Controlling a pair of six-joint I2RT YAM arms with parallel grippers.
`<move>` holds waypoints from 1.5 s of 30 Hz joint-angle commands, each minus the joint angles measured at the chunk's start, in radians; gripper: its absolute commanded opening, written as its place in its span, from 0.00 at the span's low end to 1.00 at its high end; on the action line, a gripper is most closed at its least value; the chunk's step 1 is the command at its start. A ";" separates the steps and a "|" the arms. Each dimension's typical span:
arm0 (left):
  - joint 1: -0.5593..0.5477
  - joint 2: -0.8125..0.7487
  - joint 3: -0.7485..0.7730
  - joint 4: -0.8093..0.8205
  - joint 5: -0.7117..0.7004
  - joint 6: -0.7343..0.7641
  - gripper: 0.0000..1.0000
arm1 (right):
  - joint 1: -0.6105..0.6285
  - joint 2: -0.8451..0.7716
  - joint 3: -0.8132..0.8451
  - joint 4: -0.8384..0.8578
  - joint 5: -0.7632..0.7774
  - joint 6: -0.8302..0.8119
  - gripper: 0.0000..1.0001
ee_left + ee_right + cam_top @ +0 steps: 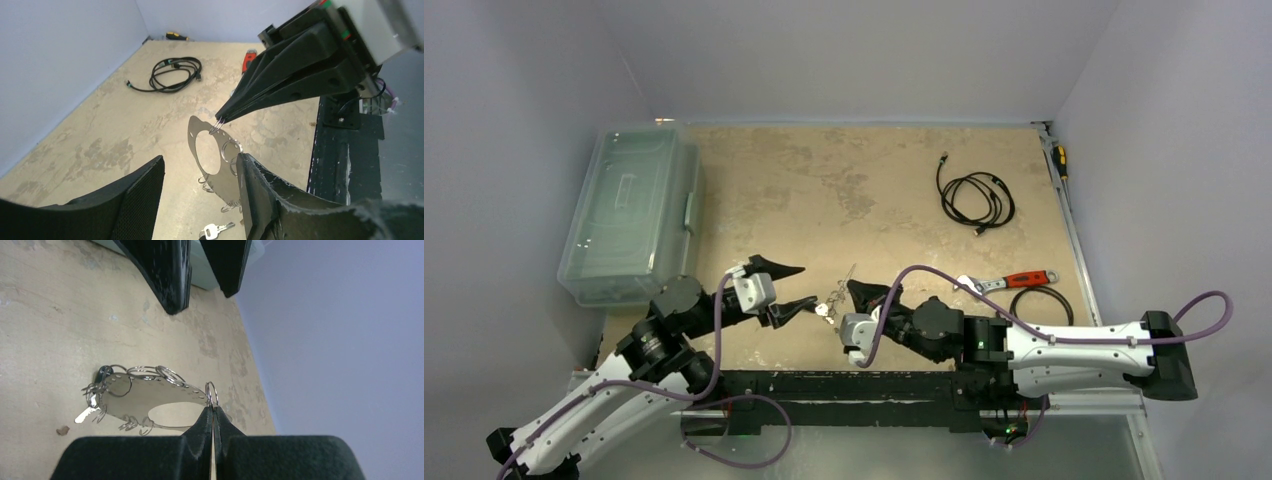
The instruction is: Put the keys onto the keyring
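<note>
Right fingers are fully closed, tips pinching a small split ring at one end of the keyring. The keyring plate runs sideways from those tips, across the front of the left fingers. Left fingers are spread wide and hold nothing. The keyring sits out beyond their tips, its edge just beside one finger; I can't tell if they touch. The silver key and black-headed key are at the keyring's far end from the right fingertips, in among the small rings; can't tell if they're threaded on. On the desk, the coiled black cable and red-handled wrench lie well apart from both sets of fingers.
</note>
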 commanded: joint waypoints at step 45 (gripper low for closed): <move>-0.031 0.338 0.100 0.033 0.176 0.040 0.28 | 0.006 0.046 0.214 -0.276 -0.082 0.163 0.00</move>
